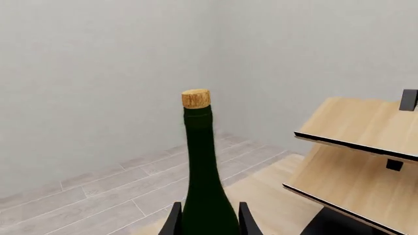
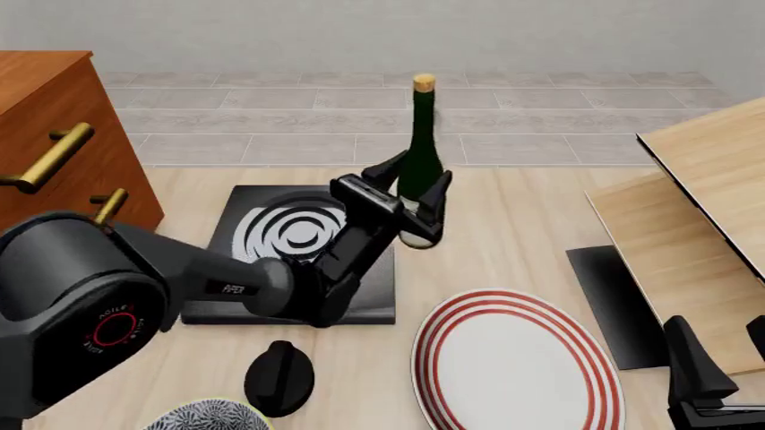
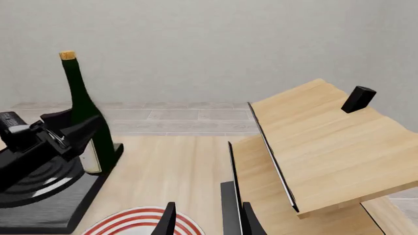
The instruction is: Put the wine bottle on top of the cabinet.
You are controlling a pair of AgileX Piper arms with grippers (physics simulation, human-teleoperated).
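Since the cabinet (image 2: 54, 134) stands at the far left, the wine bottle (image 2: 420, 166), upright near the table's middle just beside the black mat (image 2: 281, 260), should be kept vertical when lifted. It is clasped low by the left gripper (image 2: 413, 193). The right gripper (image 3: 205, 220) is held open, empty.

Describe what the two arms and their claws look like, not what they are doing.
Both arms are matte black. The left arm has a bulky rounded joint housing with a small red ring marking and faint white lettering along the forearm. Its left claw has two slim, flat, black fingers. Of the right claw, only dark angular fingers show. No cables are visible.
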